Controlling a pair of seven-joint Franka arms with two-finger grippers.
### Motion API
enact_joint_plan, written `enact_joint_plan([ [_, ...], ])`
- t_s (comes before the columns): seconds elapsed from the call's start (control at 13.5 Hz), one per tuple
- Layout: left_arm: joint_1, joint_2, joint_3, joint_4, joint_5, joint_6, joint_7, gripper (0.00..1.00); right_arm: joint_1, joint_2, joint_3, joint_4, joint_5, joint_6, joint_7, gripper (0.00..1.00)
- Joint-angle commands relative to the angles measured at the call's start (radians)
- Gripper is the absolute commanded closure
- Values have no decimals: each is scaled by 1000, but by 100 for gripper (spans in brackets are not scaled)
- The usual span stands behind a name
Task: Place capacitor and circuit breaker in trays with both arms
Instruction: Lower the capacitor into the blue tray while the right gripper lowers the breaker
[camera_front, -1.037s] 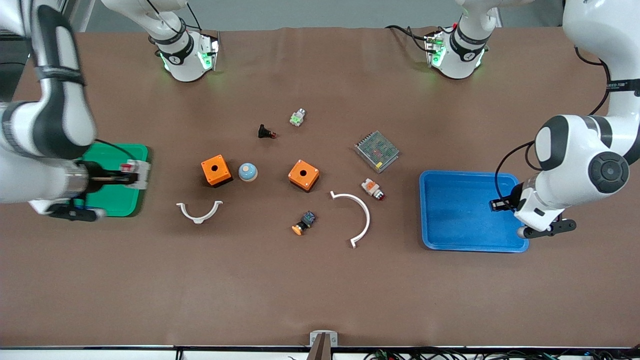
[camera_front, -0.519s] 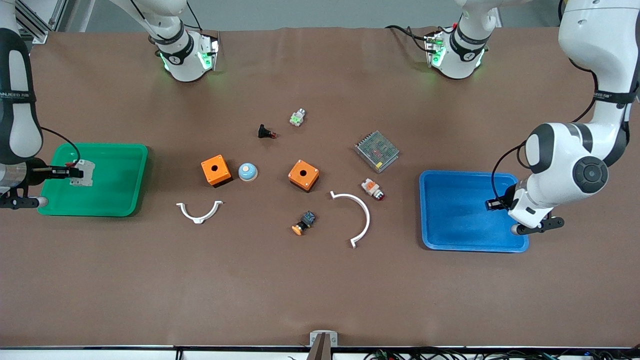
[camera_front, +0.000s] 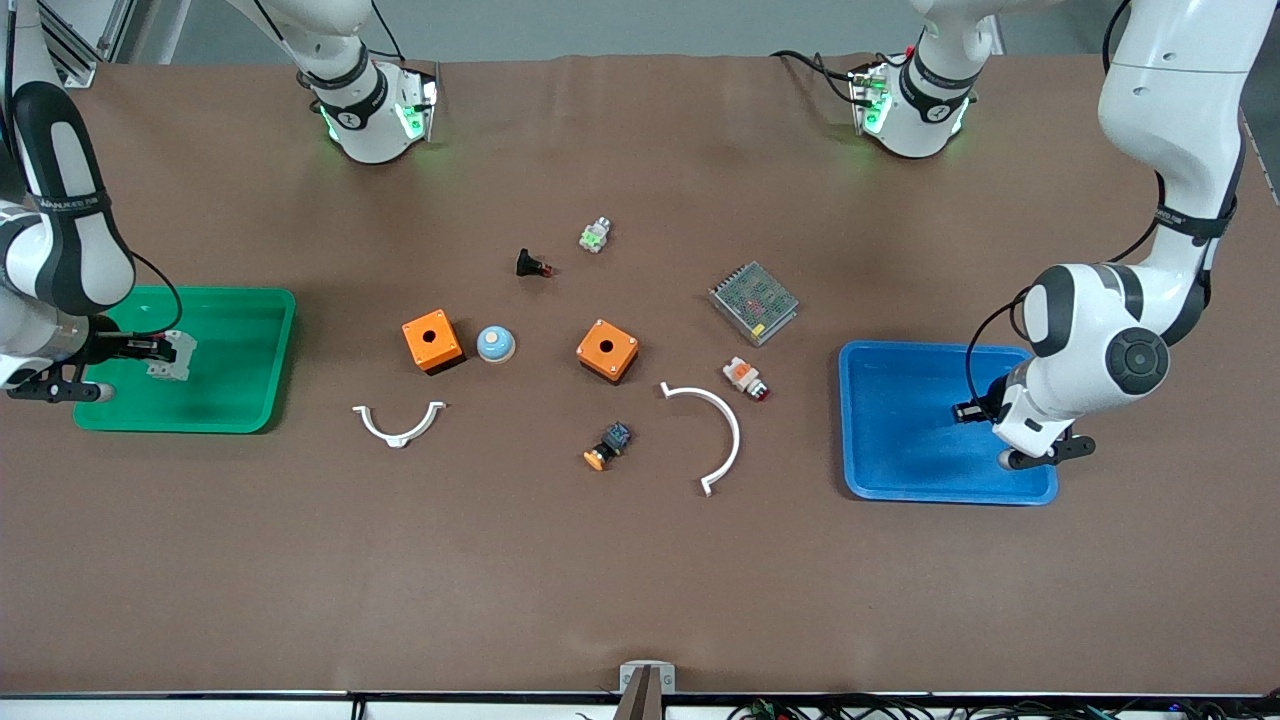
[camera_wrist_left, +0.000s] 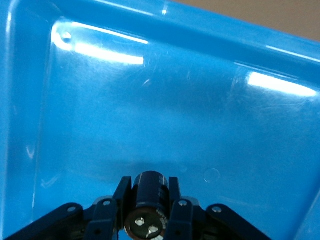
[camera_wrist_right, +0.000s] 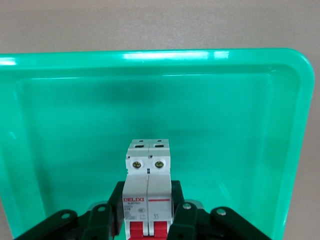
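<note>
Currently: my right gripper (camera_front: 150, 349) is clamped on the circuit breaker (camera_front: 172, 358) over the green tray (camera_front: 240, 400) at the right arm's table edge; my left gripper (camera_front: 968, 411) is clamped on the capacitor (camera_wrist_left: 147, 200) over the blue tray (camera_front: 900, 420) at the left arm's edge.

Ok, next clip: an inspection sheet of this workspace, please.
Surface: brown table, bare near the camera.
Job's things: capacitor held over blue tray; breaker held over green tray.
Clutter: two orange boxes, two white arcs, metal box, blue dome, small buttons and lamps.
Grippers: left pincer shut on capacitor; right pincer shut on breaker.
Cables: black leads at both bases and wrists.
Surroundings: grey floor behind, two more arms at the far edge, rail with wires at the near edge.
</note>
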Motion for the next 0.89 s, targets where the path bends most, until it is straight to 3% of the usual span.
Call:
enact_joint_plan([
  [0.0,14,15,-12,-6,14,30,11,85,-30,-10,23,-40,-25,67,-1,74],
  [0.37,3,40,-12,3,14,54,10,67,-39,30,24,-28,-30,78,-39,70],
  [0.44,3,41,-12,4,14,54,10,51,-43,38,24,-23,-28,82,-62,67],
  [0.52,3,40,-13,4,14,53,10,23,-47,46,24,-18,-28,87,-64,60],
  [0.59,4,29,-13,4,14,51,7,1,-47,46,24,-15,-28,84,-66,36],
  [0.67,6,11,-15,6,14,44,10,0,-46,44,24,-11,-28,78,-64,0],
  [0.81,1,-28,-18,18,14,39,4,0,-38,24,26,6,-28,35,-63,0],
])
